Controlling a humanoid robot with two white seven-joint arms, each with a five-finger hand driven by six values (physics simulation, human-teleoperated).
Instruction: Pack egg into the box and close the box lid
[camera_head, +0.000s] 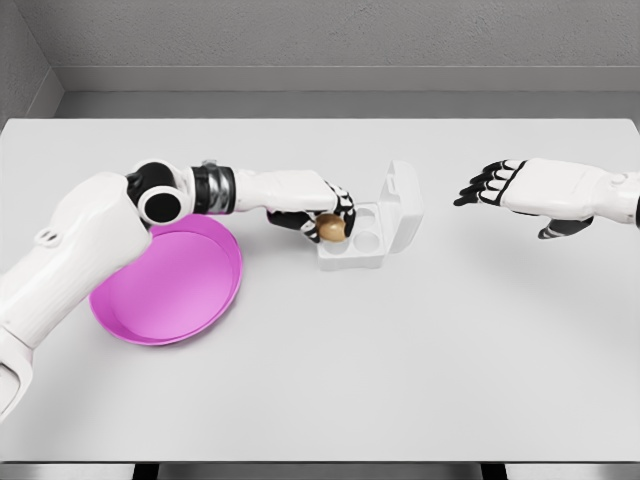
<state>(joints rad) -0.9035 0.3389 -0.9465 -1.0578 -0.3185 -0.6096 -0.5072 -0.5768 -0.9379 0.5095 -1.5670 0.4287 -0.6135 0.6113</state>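
Note:
A small white egg box (362, 247) stands open in the middle of the table, its lid (403, 206) tilted up at the right. My left hand (322, 214) reaches across from the left and is shut on a brown egg (332, 229), which hangs over the box's left cups. Round empty cups show on the box's right half. My right hand (490, 186) hovers to the right of the box, fingers spread toward the lid and holding nothing.
A shallow pink bowl (180, 290) lies on the white table (400, 370) to the left of the box, partly under my left forearm. A grey wall runs behind the table's far edge.

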